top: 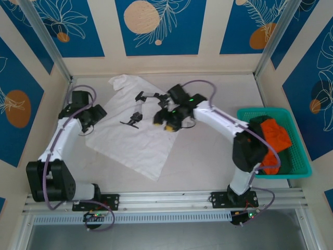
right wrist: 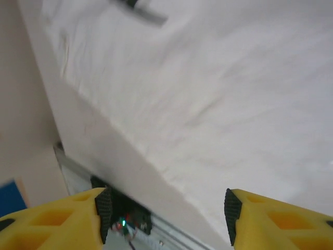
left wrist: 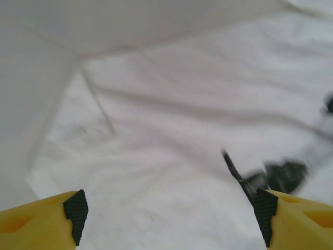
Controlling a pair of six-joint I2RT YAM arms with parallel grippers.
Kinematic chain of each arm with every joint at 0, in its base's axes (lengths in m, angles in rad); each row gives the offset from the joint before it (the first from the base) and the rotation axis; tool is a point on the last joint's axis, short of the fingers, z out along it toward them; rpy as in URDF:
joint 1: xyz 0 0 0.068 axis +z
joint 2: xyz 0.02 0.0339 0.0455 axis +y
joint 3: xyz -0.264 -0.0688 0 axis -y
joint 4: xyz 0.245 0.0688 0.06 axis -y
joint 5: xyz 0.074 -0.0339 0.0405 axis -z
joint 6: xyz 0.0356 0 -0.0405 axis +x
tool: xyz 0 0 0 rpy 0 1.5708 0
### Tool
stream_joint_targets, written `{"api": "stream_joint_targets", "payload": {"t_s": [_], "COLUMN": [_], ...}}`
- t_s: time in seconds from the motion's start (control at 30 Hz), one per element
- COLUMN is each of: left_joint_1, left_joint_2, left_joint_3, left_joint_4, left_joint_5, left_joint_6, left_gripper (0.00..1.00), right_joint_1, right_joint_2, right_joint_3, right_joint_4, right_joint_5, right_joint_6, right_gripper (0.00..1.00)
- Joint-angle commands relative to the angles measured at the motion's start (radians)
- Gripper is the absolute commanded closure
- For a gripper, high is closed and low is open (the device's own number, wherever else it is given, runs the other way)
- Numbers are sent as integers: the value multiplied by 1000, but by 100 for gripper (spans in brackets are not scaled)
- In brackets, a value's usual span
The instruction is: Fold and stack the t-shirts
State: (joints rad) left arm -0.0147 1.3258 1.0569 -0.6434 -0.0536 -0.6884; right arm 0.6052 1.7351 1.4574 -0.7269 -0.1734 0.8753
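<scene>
Top external view: white t-shirt (top: 140, 143) lies spread out flat on the worktop (top: 208, 161), set at a diagonal left of centre, one end twd the back wall and the other twd the arms. No fold in it yet that I can make out. There's a black mark or item (top: 136, 110) on the cloth; can't tell which.

Left pincer (left wrist: 171, 213) hangs over the shirt's left side, yellow fingers wide apart, nothing btwn them but bare cloth below. Right pincer (right wrist: 166, 208) sits over the shirt's right side, by the cloth edge, fingers also parted w/ nothing held. In its wrist view the shirt edge runs slantwise under the fingers, w/ worktop beyond it.

Off to the right, well apart from the white shirt, the teal basket (top: 296, 153) holds the orange t-shirt (top: 273, 138) bunched up, plus dark cloth (top: 260, 124) next to it, prob the green one.

My read: early days. First shirt is laid out and both arms are free, so this is the moment before the first fold. Next move needs each pincer to come down onto a shirt edge, pinch one layer only, then lift and carry it across tgthr so the thin cloth doesn't drag or bunch. The basket shirts come after.
</scene>
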Motion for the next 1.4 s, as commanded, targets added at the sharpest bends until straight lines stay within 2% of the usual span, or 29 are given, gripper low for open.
{"api": "stream_joint_targets", "payload": {"t_s": [0.0,0.07,0.17,0.3,0.4,0.53,0.63,0.73,0.83,0.9,0.97,1.03,1.37], "left_joint_1": [-172,-297,-459,-597,-687,-744,-748,-748,-745,-727,-698,-671,-471], "left_joint_2": [-67,-91,-41,56,131,214,235,256,279,272,261,252,274], "left_joint_3": [-129,-196,-173,-166,-150,-152,-175,-186,-190,-207,-221,-229,-228], "left_joint_4": [-35,24,-13,-3,-50,-129,-136,-163,-210,-210,-206,-208,-168], "left_joint_5": [173,246,252,297,249,110,41,-38,-118,-147,-157,-180,-188], "left_joint_6": [-85,-143,-143,-135,-127,-142,-149,-142,-146,-147,-141,-138,-61], "left_gripper": [22,27,28,27,26,27,28,34,40,45,49,52,57], "right_joint_1": [-98,-154,-200,-179,-120,-52,-29,-21,-26,-38,-55,-66,-170], "right_joint_2": [-28,-24,7,100,205,301,381,450,486,490,452,377,7], "right_joint_3": [-112,-151,-151,-43,75,170,236,287,306,299,264,200,-189], "right_joint_4": [-122,-113,-97,-97,-154,-190,-221,-235,-248,-252,-236,-189,-77], "right_joint_5": [201,215,253,259,291,369,389,405,406,401,388,375,255], "right_joint_6": [36,-8,-59,-114,-127,-115,-107,-116,-121,-121,-115,-120,-111], "right_gripper": [41,44,44,42,40,40,40,42,53,65,76,81,89]}}
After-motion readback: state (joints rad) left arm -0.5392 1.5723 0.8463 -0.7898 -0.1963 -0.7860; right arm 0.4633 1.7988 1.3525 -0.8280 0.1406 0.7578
